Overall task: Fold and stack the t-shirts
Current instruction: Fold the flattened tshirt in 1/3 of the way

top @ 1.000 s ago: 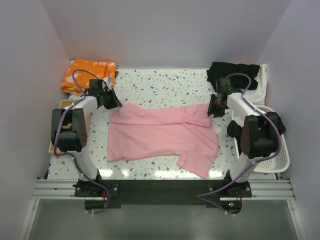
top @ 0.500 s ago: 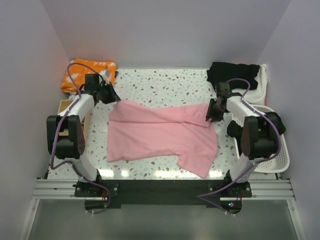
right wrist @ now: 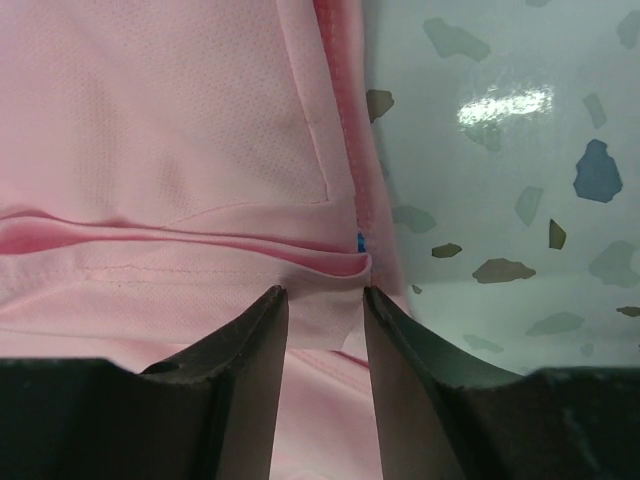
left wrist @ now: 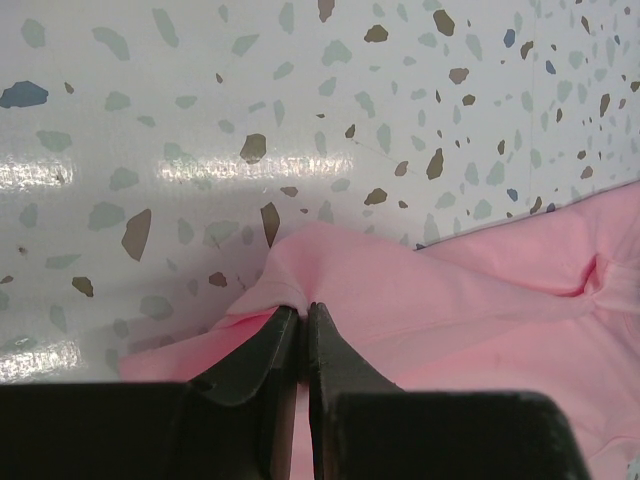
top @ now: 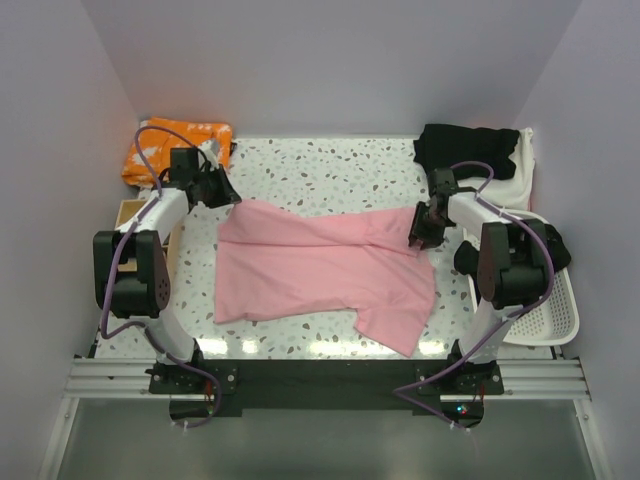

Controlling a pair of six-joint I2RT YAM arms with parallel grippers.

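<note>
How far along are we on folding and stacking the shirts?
Early. Done: the pink t-shirt lies partly folded, its far side turned in over the body. In hand: the left tool is pinched shut on its far left corner; the right tool stands open over a fold at its far right edge. Left: folding it the rest of the way and stacking; the black garment and off-white garment sit bunched at the far right corner.

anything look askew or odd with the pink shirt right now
The pink shirt lies crooked: its near-right part juts toward the near edge, and folds bunch along the far edge. The left gripper pinches the far-left corner into a peak. The right gripper has its jaws apart at the far-right edge. Nothing looks spilled or torn.
</note>
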